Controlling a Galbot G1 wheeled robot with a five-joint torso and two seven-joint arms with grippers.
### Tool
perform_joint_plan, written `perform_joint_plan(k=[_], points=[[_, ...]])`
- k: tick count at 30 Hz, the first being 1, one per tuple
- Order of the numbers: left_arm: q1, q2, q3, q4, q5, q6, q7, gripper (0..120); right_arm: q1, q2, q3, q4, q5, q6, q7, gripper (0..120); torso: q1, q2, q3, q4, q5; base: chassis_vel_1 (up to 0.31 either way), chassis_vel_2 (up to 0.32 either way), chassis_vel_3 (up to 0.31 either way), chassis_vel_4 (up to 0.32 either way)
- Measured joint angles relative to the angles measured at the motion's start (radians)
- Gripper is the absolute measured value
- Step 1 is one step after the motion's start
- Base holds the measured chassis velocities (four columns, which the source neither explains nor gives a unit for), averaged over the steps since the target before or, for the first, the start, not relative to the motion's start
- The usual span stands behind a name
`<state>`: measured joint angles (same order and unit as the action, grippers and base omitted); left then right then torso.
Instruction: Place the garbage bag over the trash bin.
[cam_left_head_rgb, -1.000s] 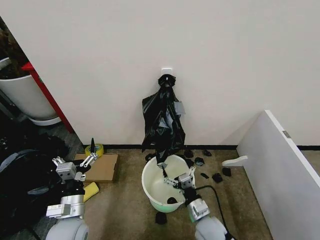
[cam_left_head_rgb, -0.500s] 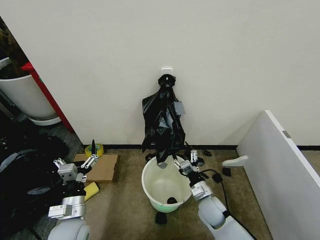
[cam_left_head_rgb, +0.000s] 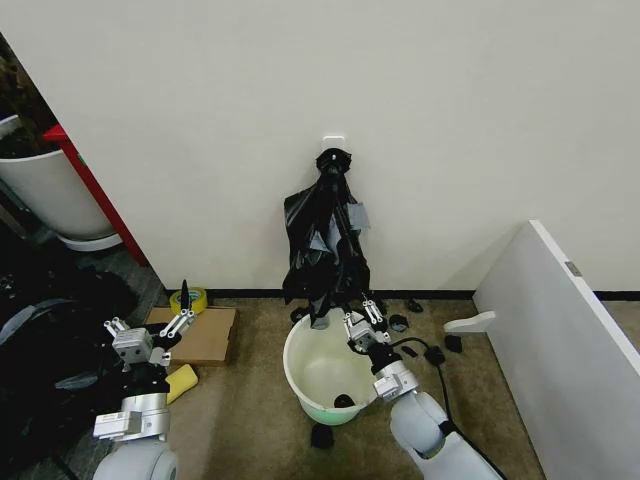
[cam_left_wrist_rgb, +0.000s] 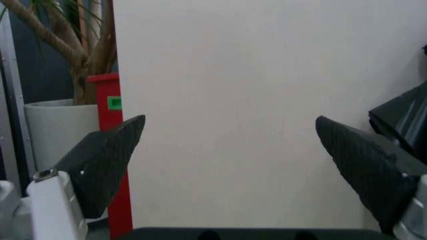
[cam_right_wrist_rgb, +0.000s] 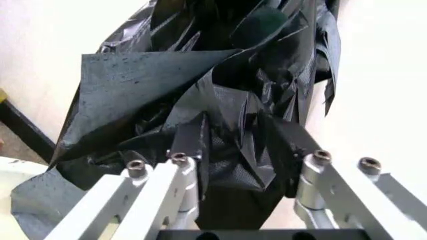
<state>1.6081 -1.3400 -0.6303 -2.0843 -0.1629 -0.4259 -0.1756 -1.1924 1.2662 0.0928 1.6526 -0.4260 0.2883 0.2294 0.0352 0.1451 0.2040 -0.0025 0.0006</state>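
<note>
The garbage bag (cam_left_head_rgb: 327, 252) hung in a crumpled black bunch from a small white hook plate (cam_left_head_rgb: 334, 141) on the wall, its lower folds ending just above the far rim of the trash bin (cam_left_head_rgb: 306, 375). The bin stood upright on the brown floor close to the wall, cream-white with a pale green base. The right gripper (cam_left_head_rgb: 359, 320) was raised over the bin's far right rim, at the bag's lower end; in the right wrist view its fingers (cam_right_wrist_rgb: 189, 141) stood a narrow way apart with bag folds (cam_right_wrist_rgb: 227, 100) between them, not yet clamped. The left gripper (cam_left_head_rgb: 148, 335) was held well to the left of the bin, above a flat cardboard piece (cam_left_head_rgb: 205, 335), its fingers (cam_left_wrist_rgb: 107, 155) spread wide and holding nothing. Small black scraps (cam_left_head_rgb: 434, 354) lay on the floor right of the bin.
</note>
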Motion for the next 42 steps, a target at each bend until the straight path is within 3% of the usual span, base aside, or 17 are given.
perform_joint_plan(k=[7, 15, 19, 20, 22, 27, 36, 42], points=[[-0.014, 0.046, 0.017, 0.016, -0.002, -0.013, 0.023, 100, -0.005, -0.007, 0.003, 0.015, 0.122, -0.001, -0.027, 0, 0.000, 0.000, 0.000, 0.0000, 0.0000, 0.000, 0.000, 0.000, 0.000], [-0.064, 0.132, 0.047, 0.037, -0.074, -0.057, 0.142, 100, -0.005, -0.019, -0.021, 0.067, 0.336, 0.003, -0.070, 0, 0.000, 0.000, 0.000, 0.0001, -0.0001, 0.000, 0.000, 0.000, 0.000], [-0.136, 0.212, 0.061, 0.108, -0.103, -0.132, 0.296, 100, -0.008, -0.036, -0.049, 0.141, 0.596, 0.020, -0.142, 0, 0.000, 0.000, 0.000, 0.0001, -0.0003, 0.000, 0.000, 0.000, 0.000], [-0.136, 0.212, 0.061, 0.108, -0.103, -0.132, 0.296, 100, -0.008, -0.036, -0.049, 0.141, 0.596, 0.020, -0.142, 0, 0.000, 0.000, 0.000, 0.0001, -0.0003, 0.000, 0.000, 0.000, 0.000], [-0.191, 0.256, 0.068, 0.160, -0.102, -0.172, 0.408, 100, -0.007, -0.042, -0.057, 0.170, 0.710, 0.038, -0.194, 0, 0.000, 0.000, 0.000, -0.0001, -0.0002, 0.000, 0.000, 0.000, 0.000], [-0.318, 0.318, 0.104, 0.294, -0.091, -0.210, 0.631, 100, -0.006, -0.043, -0.068, 0.201, 0.819, 0.072, -0.288, 0, 0.000, 0.000, 0.000, -0.0001, 0.0000, 0.000, 0.000, 0.000, 0.000], [-0.425, 0.284, 0.170, 0.413, 0.023, -0.203, 0.674, 100, -0.018, -0.039, -0.071, 0.222, 0.836, 0.091, -0.337, 0, 0.000, 0.000, 0.000, 0.0000, -0.0001, 0.000, 0.000, 0.000, 0.000], [-0.461, 0.227, 0.203, 0.443, 0.132, -0.160, 0.584, 100, -0.030, -0.035, -0.069, 0.230, 0.827, 0.093, -0.351, 0, 0.000, 0.000, 0.000, -0.0002, 0.0000, 0.000, 0.000, 0.000, 0.000]])
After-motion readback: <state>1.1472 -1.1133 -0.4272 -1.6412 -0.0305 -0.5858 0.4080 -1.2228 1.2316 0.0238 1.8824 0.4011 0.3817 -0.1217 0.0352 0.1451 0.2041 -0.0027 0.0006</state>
